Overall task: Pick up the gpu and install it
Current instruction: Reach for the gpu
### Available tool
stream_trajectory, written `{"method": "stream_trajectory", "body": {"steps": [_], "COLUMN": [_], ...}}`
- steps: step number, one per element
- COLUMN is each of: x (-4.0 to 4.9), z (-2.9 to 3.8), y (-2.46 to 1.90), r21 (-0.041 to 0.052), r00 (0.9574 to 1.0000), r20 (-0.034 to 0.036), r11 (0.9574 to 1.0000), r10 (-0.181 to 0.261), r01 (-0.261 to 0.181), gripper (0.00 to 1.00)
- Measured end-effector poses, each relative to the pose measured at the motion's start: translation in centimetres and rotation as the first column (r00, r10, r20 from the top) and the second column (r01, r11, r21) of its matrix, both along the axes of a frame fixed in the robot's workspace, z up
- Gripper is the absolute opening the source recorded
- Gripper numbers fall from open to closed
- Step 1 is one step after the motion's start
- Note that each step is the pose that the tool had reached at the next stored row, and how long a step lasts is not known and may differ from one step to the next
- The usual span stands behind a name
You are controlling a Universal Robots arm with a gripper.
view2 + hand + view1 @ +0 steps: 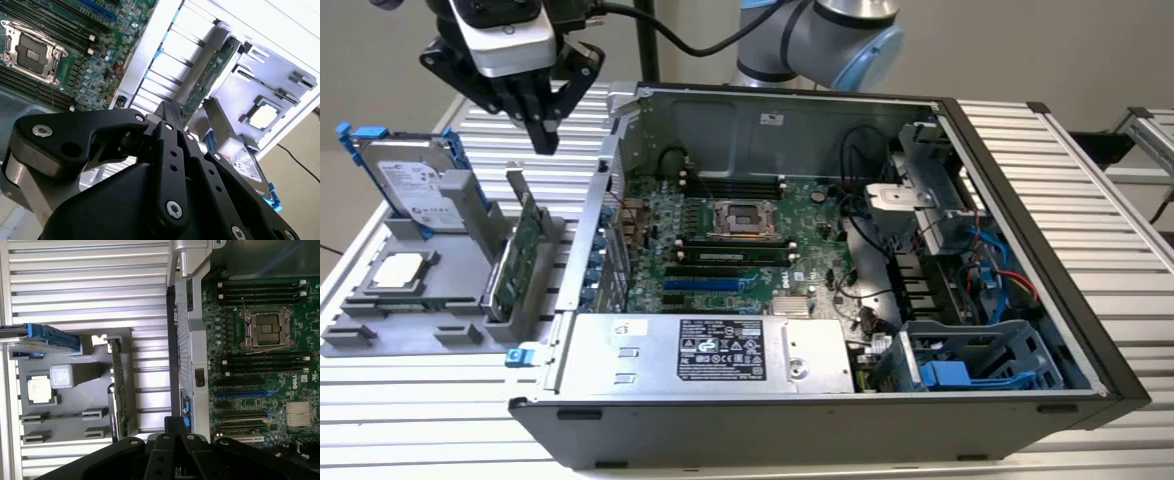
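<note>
1. Hovering in the upper left of the exterior view, the black two-finger claw (546, 140) hangs tips-down over the slatted aluminium desk (1067, 200). Its fingers look pressed together w/ nothing btwn them: clenched, empty. Both wrist views agree (175, 422).
2. The gpu (523, 250), a thin green circuit card w/ a silver metal bracket at one end, stands on its long edge in a slot of the grey plastic parts holder (400, 340). That puts it centre-left in the exterior view, just beside the outer wall of the open black PC case (761, 430). It sits below the claw and well apart from it, not touched.
3. The same holder carries a silver hard drive w/ blue rails (411, 185), propped upright, and a small square silver CPU chip (400, 270), lying flat. Both are apart from the gpu.
4. The case lies on its side w/ the green motherboard (647, 250) facing up. No card seems seated in its expansion slots, so pick-up is not yet done.
5. Handling, as a judgement: the card should be light and stiff but fragile.
   - The exposed upper edge looks like the best place to pinch, approx mid-length so the card doesn't pivot.
   - Best to keep off the cooler face and the connector edge.
   - The board is thin and smooth, so it may slip under a weak pinch.
</note>
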State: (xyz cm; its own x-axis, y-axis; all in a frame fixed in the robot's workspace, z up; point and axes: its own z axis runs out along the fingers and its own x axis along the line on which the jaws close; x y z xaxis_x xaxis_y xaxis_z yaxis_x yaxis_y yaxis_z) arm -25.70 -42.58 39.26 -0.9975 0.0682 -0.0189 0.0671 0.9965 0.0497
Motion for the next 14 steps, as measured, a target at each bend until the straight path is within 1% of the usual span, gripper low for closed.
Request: {"method": "stream_trajectory", "body": {"steps": [14], "x": [-1.64], "z": [0.0], "y": [-0.73], "r21": [0.0011], "r00": [1.0], "r20": [0.0], "r11": [1.0], "r10": [0.001], "r01": [-0.001], "gripper": [0.0]}}
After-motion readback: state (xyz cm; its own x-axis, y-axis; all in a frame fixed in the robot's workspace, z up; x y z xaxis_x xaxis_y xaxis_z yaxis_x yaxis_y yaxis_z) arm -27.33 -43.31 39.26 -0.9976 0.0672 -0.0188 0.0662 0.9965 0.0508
